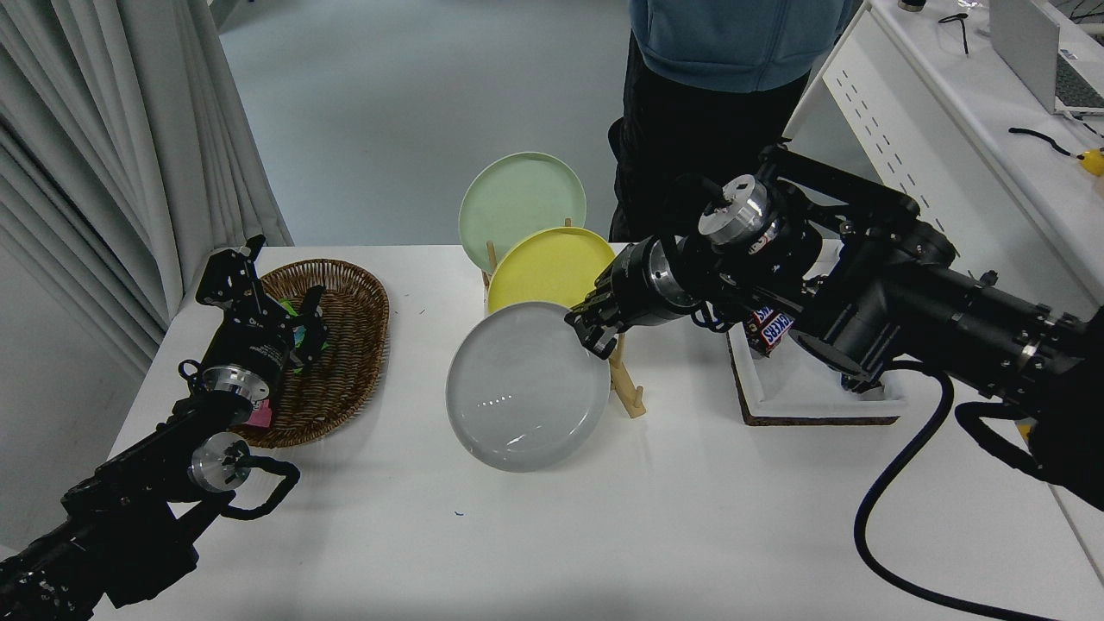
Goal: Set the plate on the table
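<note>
My right gripper [593, 331] is shut on the upper right rim of the light-grey plate [526, 386]. The plate hangs tilted over the white table [604, 517], in front of the wooden rack [628, 390], its lower edge close to the tabletop; I cannot tell whether it touches. The yellow plate [548, 267] and the pale green plate [521, 198] stand upright in the rack behind it. My left gripper [297, 323] is parked at the lower left over the wicker basket, its fingers spread.
A wicker basket [341, 362] with small items sits at the left. A white tray [811, 388] with a chocolate bar [774, 329] sits at the right, partly under my right arm. A person [724, 52] stands at the far side. A white perforated-panel desk [949, 95] is at the right.
</note>
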### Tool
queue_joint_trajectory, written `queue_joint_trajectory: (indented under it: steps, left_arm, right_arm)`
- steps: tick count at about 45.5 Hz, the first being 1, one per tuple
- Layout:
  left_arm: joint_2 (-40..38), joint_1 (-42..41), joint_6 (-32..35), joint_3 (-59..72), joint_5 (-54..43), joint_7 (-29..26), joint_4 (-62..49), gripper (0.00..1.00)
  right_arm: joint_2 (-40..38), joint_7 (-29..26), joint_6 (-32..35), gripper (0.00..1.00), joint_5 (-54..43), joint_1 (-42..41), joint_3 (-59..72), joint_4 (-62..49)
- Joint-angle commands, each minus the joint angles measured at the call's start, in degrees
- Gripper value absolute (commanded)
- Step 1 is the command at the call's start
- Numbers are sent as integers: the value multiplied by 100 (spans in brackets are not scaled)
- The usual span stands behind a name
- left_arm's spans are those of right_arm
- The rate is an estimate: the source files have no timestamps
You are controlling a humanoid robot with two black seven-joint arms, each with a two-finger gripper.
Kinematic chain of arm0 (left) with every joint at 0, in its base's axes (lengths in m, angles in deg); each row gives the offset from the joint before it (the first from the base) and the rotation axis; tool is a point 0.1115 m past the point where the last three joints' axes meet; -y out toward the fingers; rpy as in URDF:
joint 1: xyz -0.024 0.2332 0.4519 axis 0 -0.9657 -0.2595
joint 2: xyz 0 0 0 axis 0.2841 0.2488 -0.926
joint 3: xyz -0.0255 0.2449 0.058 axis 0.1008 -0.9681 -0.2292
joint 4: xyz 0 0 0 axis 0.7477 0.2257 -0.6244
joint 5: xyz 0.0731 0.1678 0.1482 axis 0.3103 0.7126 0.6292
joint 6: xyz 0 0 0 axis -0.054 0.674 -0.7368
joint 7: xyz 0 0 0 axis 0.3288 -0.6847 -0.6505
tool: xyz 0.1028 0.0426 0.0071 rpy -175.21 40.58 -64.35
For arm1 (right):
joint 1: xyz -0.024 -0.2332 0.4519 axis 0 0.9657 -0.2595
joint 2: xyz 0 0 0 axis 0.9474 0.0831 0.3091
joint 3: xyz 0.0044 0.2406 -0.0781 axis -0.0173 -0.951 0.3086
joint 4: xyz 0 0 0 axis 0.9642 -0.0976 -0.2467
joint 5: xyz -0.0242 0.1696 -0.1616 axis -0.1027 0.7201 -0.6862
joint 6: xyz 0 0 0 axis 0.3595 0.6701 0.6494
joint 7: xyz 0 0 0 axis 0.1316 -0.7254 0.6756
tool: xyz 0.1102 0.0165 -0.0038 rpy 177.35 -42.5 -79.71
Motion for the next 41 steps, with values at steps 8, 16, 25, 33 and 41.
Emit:
queue_joint_trajectory:
  steps: [8, 16, 25, 33, 41]
  left_arm:
    - [0, -2, -3, 0, 0, 0, 0, 100]
    - [0, -2, 6, 0, 0, 0, 0, 100]
    - [0, -2, -3, 0, 0, 0, 0, 100]
    - [0, -2, 6, 0, 0, 0, 0, 100]
    - [0, -2, 6, 0, 0, 0, 0, 100]
  right_arm:
    - [175, 18, -48, 0, 196, 565, 285, 21]
    - [201, 26, -48, 0, 416, 679, 979, 3]
    - [263, 26, -48, 0, 775, 723, 1287, 3]
    - [245, 18, -48, 0, 1048, 688, 1296, 3]
    - [245, 18, -48, 0, 1110, 723, 1244, -49]
